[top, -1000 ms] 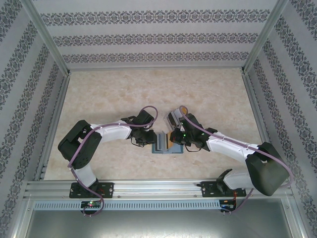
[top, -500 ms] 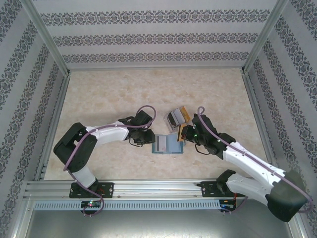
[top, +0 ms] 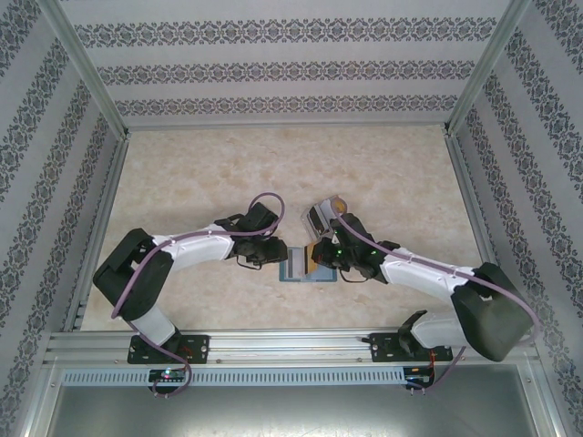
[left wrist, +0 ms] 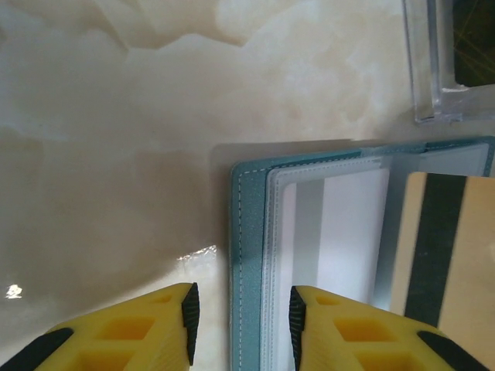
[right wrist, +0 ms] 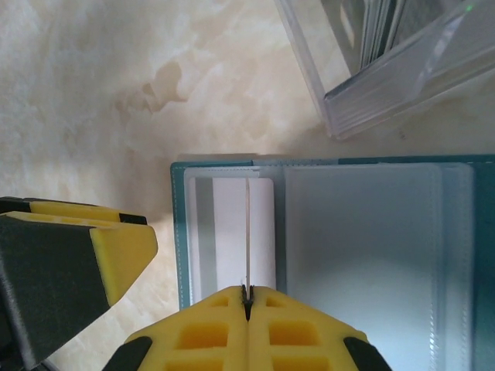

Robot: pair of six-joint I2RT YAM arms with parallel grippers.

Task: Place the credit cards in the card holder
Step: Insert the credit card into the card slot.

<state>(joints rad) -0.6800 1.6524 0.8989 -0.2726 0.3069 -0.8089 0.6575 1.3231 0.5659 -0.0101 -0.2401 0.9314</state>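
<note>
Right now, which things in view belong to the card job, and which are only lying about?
Job:
- card holder, lying open
- orange card, in the shut right tool
- spare cards, inside the clear box
- left tool, open at the holder's edge

Lying about:
- the clear box itself

Staged on a cream, marble-patterned table spreading well beyond the left end effector and right end effector. Hemmed on three sides by grey-and-white striped damask wallpaper, framed with aluminium posts. Lit evenly, with a bright glint just beside the left end effector.
</note>
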